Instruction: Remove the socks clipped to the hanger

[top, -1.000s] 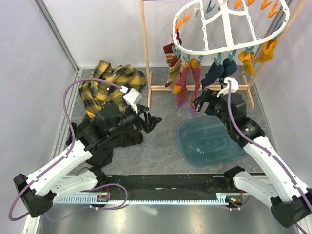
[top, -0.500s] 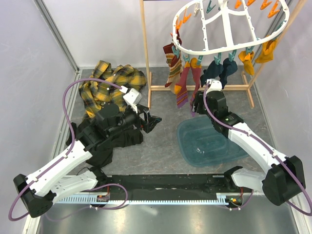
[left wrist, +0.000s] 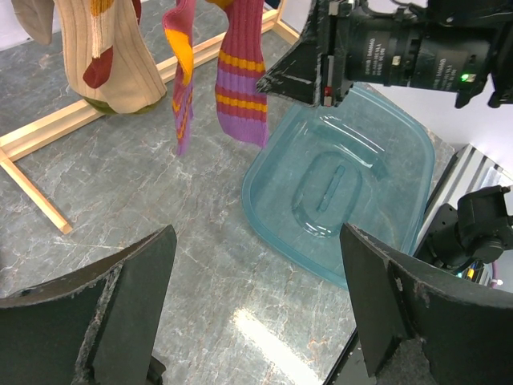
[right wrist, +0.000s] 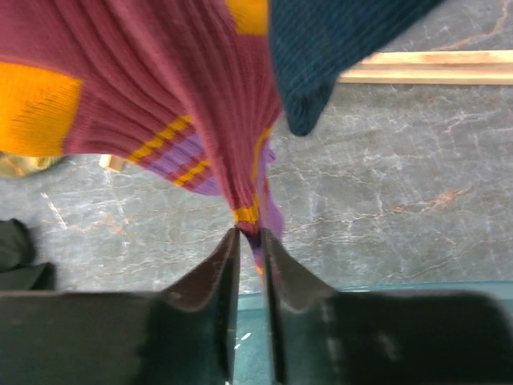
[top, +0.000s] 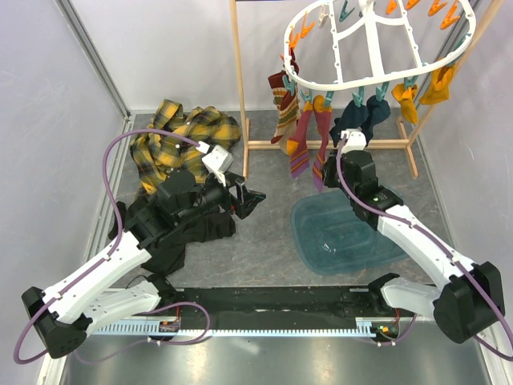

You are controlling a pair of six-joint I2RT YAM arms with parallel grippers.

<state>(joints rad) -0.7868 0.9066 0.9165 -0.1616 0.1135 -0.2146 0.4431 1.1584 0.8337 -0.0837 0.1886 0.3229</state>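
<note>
The white oval hanger [top: 345,83] hangs at the top right with several socks clipped under it. They are a beige-and-maroon one [top: 282,104], two maroon striped ones [top: 300,144], two navy ones [top: 361,119] and mustard ones [top: 439,84]. My right gripper [top: 327,172] is shut on the lower end of the right maroon striped sock [right wrist: 184,72], its jaws [right wrist: 250,234] pinching the fabric; a navy sock [right wrist: 337,48] hangs just right of it. My left gripper [top: 255,196] hovers open above the grey floor with nothing between its fingers [left wrist: 256,233].
A clear blue tub [top: 303,241] lies on the floor below the right gripper. A wooden frame stand [top: 238,80] carries the hanger. A yellow plaid shirt [top: 180,136] and a black garment [top: 172,237] lie at the left.
My right arm came down and a little left to the maroon striped sock and its jaws went from open to shut on the sock's lower end. The left arm stayed put.
</note>
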